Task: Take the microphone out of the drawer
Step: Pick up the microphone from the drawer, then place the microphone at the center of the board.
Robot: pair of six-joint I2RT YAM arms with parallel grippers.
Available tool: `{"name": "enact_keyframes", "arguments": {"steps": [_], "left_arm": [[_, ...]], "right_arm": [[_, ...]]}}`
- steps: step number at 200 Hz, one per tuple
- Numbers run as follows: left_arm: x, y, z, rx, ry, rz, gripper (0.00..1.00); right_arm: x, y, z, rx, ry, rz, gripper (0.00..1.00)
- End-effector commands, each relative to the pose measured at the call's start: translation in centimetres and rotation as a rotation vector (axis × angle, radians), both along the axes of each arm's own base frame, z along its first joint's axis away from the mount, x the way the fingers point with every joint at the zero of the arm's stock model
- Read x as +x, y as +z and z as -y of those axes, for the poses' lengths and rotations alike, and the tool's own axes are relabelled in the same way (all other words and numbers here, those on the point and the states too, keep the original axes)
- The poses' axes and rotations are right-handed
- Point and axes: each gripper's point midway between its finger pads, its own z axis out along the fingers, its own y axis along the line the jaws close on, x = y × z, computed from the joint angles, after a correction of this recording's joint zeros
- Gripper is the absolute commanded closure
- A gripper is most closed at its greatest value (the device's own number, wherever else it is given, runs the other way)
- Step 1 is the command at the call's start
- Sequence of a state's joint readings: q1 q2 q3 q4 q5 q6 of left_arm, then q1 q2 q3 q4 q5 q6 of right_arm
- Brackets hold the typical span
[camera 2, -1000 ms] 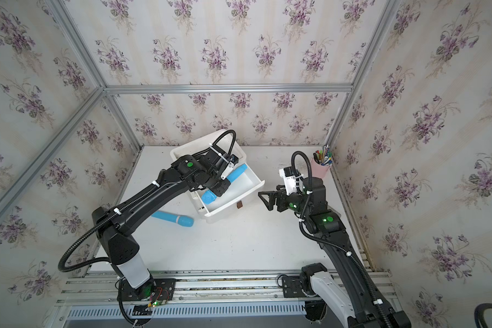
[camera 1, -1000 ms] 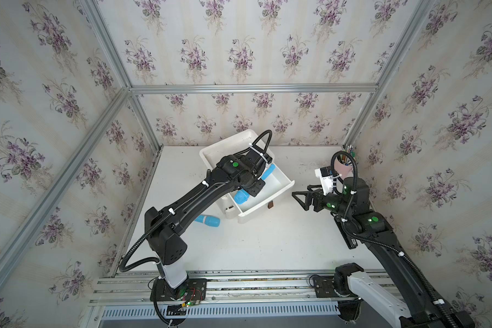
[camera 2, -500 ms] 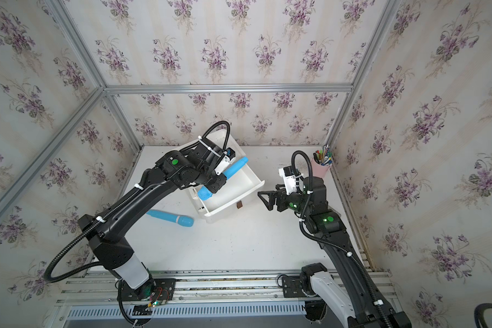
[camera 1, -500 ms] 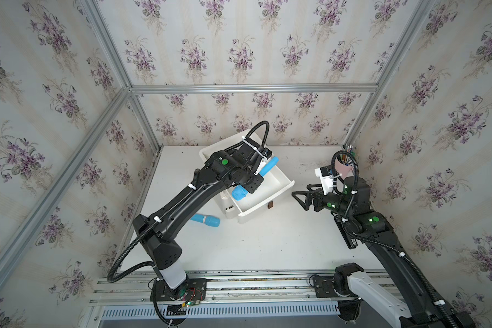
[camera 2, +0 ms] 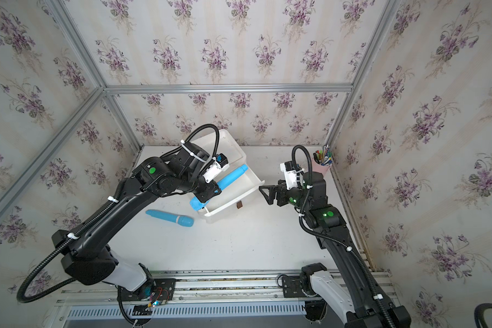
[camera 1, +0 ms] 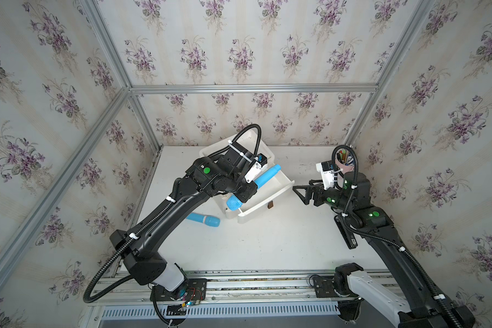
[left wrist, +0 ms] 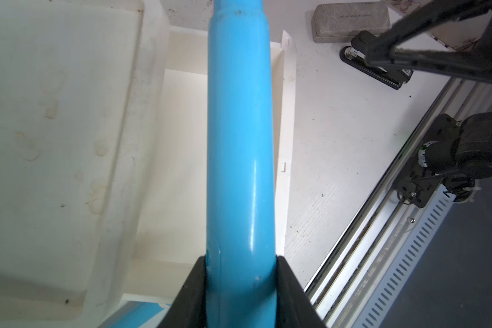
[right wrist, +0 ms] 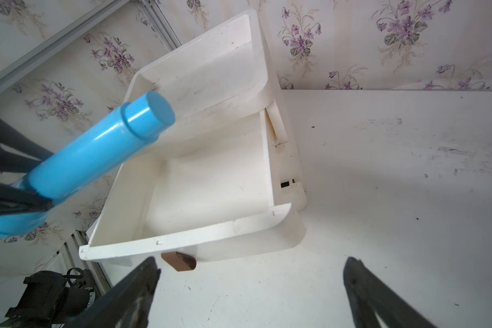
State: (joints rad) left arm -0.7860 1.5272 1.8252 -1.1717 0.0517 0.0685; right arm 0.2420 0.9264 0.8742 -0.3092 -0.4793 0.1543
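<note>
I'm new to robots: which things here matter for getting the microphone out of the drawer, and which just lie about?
Part of the job: blue microphone, left fingers gripping it, white drawer.
Lying about: second microphone on the table, pen cup, stapler, grey case.

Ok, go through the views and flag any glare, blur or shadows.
Left wrist view: a white glare streak runs along the held microphone. Right wrist view: the right tool is blurred at the frame edge; the drawer throws a soft shadow on the table. Both top views: even light, sharp.
</note>
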Motion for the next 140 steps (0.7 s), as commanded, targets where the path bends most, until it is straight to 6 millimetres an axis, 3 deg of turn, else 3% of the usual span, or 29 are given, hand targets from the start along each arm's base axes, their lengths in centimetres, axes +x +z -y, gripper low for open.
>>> {"name": "enact_keyframes", "arguments": {"steps": [1,65,92,140], "left_arm": [[-1.8,-0.5,0.9,-0.026,-0.05,-0.026,1.0],[-5.9,-1.4,2.8,-0.097,-0.141,0.099,1.0],[-7.2,-3.9,3.5,-0.063,-0.185,0.084,1.0],[-8.9,-8.8,3.9,0.019,-0.249,0.019,1.0]], "right_arm": [[0.8,0.1,0.6,-0.016,-0.049,-0.004,0.0],[2.2,0.7,1.6,-0.034,-0.105,-0.011,0.0],[2.3,0.2,2.0,-0.031,-0.115,-0.029,0.0],[2.2,1.1,2.3,-0.044,-0.119,0.0,0.0]]}}
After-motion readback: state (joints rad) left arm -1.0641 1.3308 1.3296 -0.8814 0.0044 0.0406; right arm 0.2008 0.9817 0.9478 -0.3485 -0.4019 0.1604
